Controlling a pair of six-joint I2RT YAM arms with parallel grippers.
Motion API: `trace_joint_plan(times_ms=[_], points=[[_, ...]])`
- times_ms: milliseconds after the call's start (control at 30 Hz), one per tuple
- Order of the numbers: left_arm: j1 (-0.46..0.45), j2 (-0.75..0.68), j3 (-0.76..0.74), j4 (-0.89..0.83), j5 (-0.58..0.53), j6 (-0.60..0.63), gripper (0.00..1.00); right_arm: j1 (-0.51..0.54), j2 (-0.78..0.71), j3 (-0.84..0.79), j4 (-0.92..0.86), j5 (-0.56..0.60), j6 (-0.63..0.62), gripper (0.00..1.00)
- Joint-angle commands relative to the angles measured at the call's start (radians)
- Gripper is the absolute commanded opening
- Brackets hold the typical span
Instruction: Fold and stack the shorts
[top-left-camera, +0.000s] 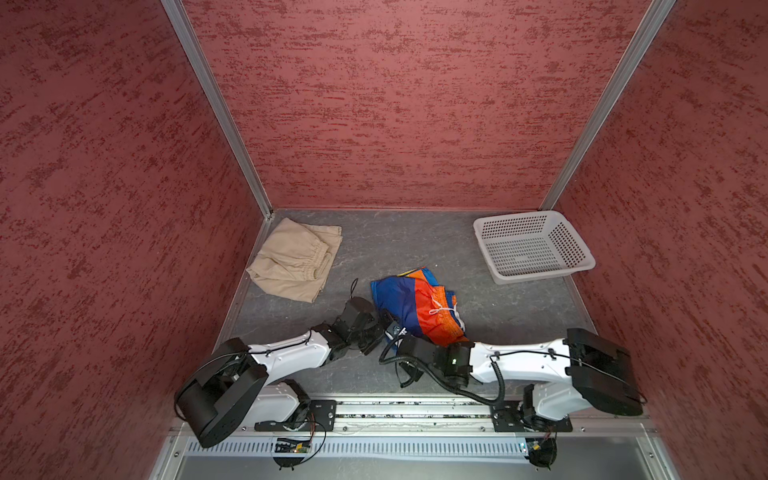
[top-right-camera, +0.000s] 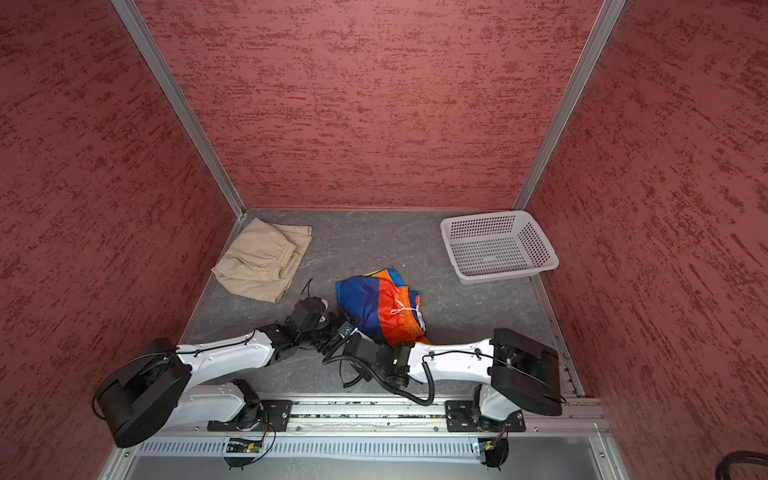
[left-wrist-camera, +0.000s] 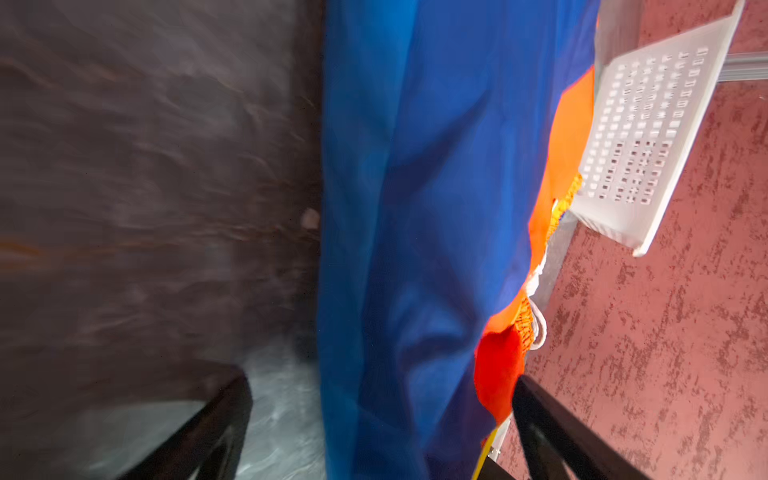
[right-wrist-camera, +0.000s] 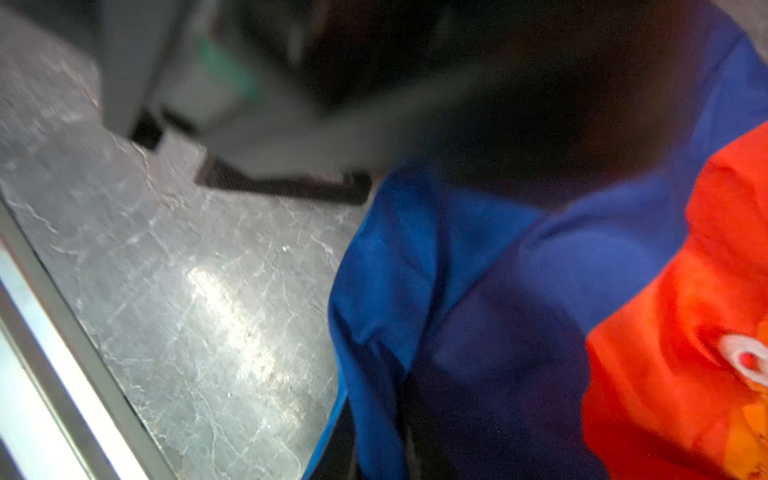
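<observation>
Nylon-like sheen marks the rainbow-striped shorts (top-left-camera: 415, 307), crumpled just toward 6 o'clock of the middle of the grey marbled table (top-left-camera: 415, 241). I judge them light, limp and slippery, apt to slide out of a shallow pinch. The gathered orange waistband by the white drawstring (top-left-camera: 442, 309), or a hemmed edge, looks the surest hold. At their 8 o'clock side the left jaws stand wide open astride the blue panel's edge, gripping nothing. At their 6 o'clock edge sit the right jaws; blur hides whether they have closed on cloth. At 10 o'clock the khaki shorts (top-left-camera: 293, 259) lie folded, matte and soft. At 2 o'clock sits a stiff perforated white basket (top-left-camera: 544, 272).
</observation>
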Motion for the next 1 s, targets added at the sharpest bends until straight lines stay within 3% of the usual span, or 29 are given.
trace_joint_plan(times_ms=[0,100,233,300,333,433,533,633,833,967], points=[[-0.015,0.088,-0.045,0.088,-0.031,-0.061,0.88,-0.027,-0.087,-0.023,0.061,-0.029,0.045,0.15],[-0.008,0.164,-0.036,0.223,-0.029,-0.085,0.68,-0.031,-0.100,-0.029,0.056,-0.030,0.046,0.17],[0.016,0.261,0.052,0.296,0.031,-0.075,0.19,-0.032,-0.092,-0.036,0.060,-0.052,0.049,0.24],[0.028,0.286,0.102,0.279,0.049,-0.056,0.05,-0.034,-0.089,-0.042,0.072,-0.068,0.056,0.34],[0.038,0.289,0.126,0.265,0.057,-0.043,0.00,-0.034,-0.089,-0.046,0.079,-0.073,0.062,0.45],[0.080,0.274,0.189,0.175,0.074,0.018,0.00,-0.041,-0.107,-0.065,0.096,-0.084,0.092,0.75],[0.147,0.246,0.275,0.006,0.087,0.136,0.00,-0.064,-0.151,-0.090,0.108,-0.097,0.128,0.92],[0.225,0.225,0.358,-0.129,0.107,0.249,0.00,-0.102,-0.219,-0.117,0.113,-0.110,0.164,0.98],[0.384,0.263,0.544,-0.316,0.223,0.461,0.00,-0.203,-0.380,-0.169,0.113,-0.134,0.216,0.98],[0.433,0.346,0.724,-0.488,0.266,0.632,0.00,-0.271,-0.444,-0.191,0.104,-0.132,0.224,0.98]])
